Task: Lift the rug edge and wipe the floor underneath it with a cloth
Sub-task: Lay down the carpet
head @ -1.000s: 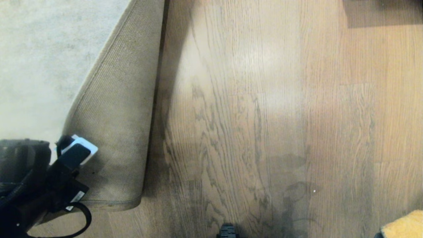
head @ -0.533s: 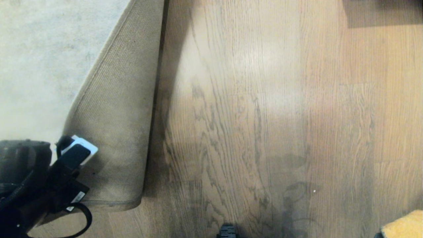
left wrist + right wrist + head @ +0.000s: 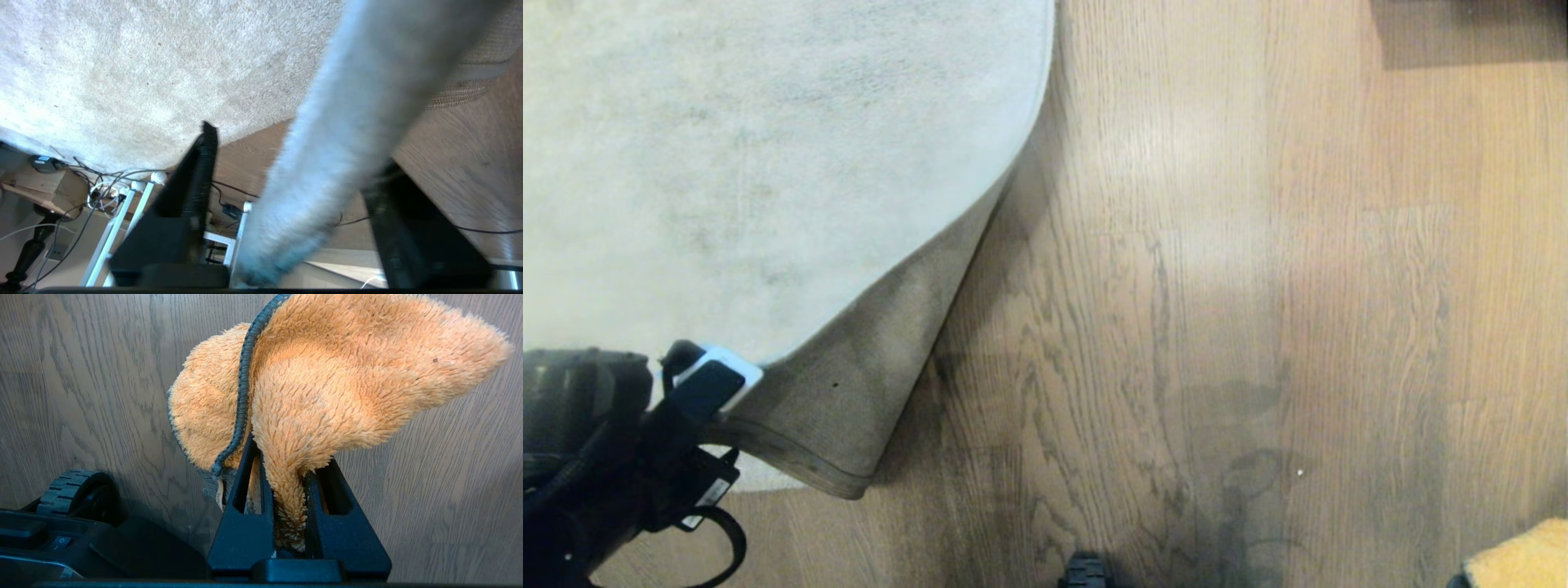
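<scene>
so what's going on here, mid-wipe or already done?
The left end effector stands open with the rug edge between its fingers, no longer pinched. The corner is partly turned over, tan backing up, falling back over the floor. The right end effector is shut on the orange cloth, held up off the wood at the lower right of the head view. Nothing is touching the floor with the cloth, so no wiping at this moment.

Left gripper (image 3: 294, 163) sits low at the robot's left side, fingers (image 3: 200, 171) spread apart. Right gripper (image 3: 282, 473) is clamped, fingers (image 3: 245, 490) pressed close together, pointing at the ground.
</scene>
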Robot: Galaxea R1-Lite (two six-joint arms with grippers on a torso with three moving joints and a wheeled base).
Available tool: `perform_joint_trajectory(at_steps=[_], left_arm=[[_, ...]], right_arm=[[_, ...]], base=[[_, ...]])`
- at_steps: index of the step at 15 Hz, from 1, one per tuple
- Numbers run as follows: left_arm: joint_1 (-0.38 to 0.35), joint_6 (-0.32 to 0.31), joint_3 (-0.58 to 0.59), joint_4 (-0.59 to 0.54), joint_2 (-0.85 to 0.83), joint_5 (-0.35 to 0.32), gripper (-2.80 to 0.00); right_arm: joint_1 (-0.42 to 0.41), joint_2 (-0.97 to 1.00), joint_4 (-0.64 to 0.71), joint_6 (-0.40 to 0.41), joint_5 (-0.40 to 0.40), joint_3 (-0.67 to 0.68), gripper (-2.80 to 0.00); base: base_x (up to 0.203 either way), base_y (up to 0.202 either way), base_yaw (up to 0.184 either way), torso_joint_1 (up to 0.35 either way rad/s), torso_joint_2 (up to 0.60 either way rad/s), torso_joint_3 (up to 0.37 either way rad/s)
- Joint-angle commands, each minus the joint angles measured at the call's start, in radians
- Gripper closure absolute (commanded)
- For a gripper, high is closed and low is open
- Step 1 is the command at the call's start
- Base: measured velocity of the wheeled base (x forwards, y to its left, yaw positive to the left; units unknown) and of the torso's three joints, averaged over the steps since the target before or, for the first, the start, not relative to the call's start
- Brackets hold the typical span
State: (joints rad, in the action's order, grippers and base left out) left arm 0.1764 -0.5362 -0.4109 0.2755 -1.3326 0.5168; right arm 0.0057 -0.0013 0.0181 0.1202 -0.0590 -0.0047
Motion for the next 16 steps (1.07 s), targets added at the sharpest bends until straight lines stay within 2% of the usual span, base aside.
perform_joint_trajectory(at_steps=[1,5,12,16], left_arm=[[0.000,0.007,-0.002,0.007,0.001,0.002,-2.80],[0.031,0.063,-0.011,0.038,0.001,0.003,-2.80],[0.051,0.111,-0.033,0.091,0.001,0.002,-2.80],[0.121,0.156,-0.039,0.088,-0.002,-0.006,-2.80]], right_arm=[[0.000,0.001,0.000,0.001,-0.001,0.000,0.00],[0.001,0.001,0.000,0.001,-0.001,0.000,0.00],[0.000,0.001,0.000,0.001,-0.001,0.000,0.00],[0.000,0.001,0.000,0.001,-0.001,0.000,0.00]], base=[[0.000,0.000,0.000,0.000,0.00,0.000],[0.000,0.000,0.000,0.000,0.00,0.000],[0.000,0.000,0.000,0.000,0.00,0.000],[0.000,0.000,0.000,0.000,0.00,0.000]])
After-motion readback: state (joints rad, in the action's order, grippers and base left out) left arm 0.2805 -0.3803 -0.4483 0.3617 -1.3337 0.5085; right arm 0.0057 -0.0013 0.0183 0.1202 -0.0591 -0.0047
